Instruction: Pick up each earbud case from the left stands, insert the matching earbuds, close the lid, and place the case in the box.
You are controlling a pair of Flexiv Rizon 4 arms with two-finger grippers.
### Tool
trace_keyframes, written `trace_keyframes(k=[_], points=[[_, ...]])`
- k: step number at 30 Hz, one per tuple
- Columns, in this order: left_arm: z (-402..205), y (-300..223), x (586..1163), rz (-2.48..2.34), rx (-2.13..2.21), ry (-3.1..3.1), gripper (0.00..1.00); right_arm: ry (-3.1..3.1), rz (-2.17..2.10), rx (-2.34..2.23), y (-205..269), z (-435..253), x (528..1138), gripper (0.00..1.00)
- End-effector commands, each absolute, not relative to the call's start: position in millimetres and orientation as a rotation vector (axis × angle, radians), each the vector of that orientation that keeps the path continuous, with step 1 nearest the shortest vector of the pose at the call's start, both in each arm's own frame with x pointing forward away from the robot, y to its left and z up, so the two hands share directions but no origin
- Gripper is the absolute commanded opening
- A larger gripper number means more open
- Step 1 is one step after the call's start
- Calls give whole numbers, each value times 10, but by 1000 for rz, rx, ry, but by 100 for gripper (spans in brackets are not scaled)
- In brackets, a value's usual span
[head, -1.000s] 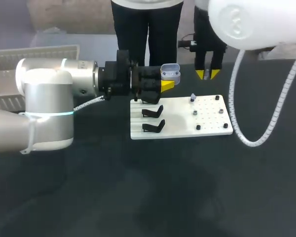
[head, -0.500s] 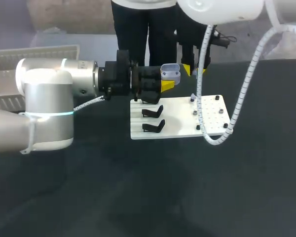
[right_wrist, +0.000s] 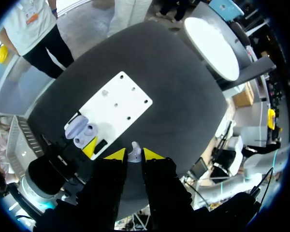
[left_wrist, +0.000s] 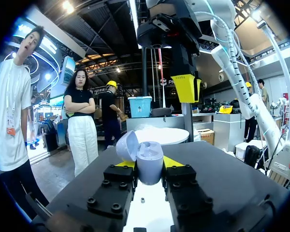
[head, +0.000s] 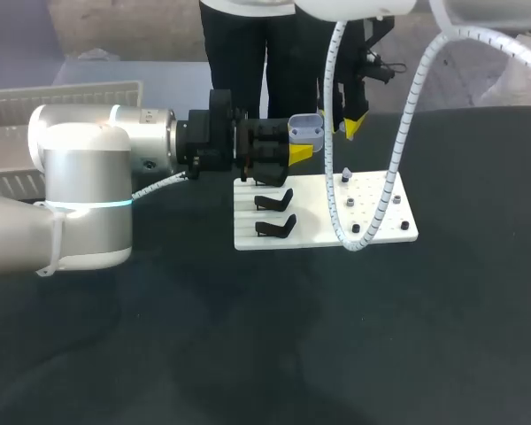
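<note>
Over the board's (head: 314,226) 12 o'clock edge, left hand (head: 296,152) grasps the open case (head: 306,131); right hand (head: 347,124), at its 3 o'clock clasping an earbud (right_wrist: 133,153), should centre over the matching socket before lowering.

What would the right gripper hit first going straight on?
Its held earbud would likely meet the bare table beside the white board; the open case sits aside. Depth unclear.

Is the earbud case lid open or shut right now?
Open. In the left wrist view the lid is tipped back beside the case, leaving its top uncovered.
</note>
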State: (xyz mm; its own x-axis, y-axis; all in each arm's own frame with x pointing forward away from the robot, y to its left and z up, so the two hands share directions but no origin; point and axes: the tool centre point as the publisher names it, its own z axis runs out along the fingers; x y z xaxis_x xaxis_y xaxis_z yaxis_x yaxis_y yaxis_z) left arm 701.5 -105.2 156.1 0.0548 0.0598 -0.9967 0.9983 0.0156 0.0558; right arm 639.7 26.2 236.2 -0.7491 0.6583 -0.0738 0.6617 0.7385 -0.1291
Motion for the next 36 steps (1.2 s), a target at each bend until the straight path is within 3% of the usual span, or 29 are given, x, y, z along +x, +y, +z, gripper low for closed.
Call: trace_keyframes(k=[1, 36], points=[[1551, -1054, 7003, -1122, 1260, 1215, 0, 2907, -238, 1106, 276, 2367, 6404, 0], [1551, -1054, 7003, -1122, 1260, 1215, 0, 2820, -35, 1114, 699, 2244, 6723, 0]])
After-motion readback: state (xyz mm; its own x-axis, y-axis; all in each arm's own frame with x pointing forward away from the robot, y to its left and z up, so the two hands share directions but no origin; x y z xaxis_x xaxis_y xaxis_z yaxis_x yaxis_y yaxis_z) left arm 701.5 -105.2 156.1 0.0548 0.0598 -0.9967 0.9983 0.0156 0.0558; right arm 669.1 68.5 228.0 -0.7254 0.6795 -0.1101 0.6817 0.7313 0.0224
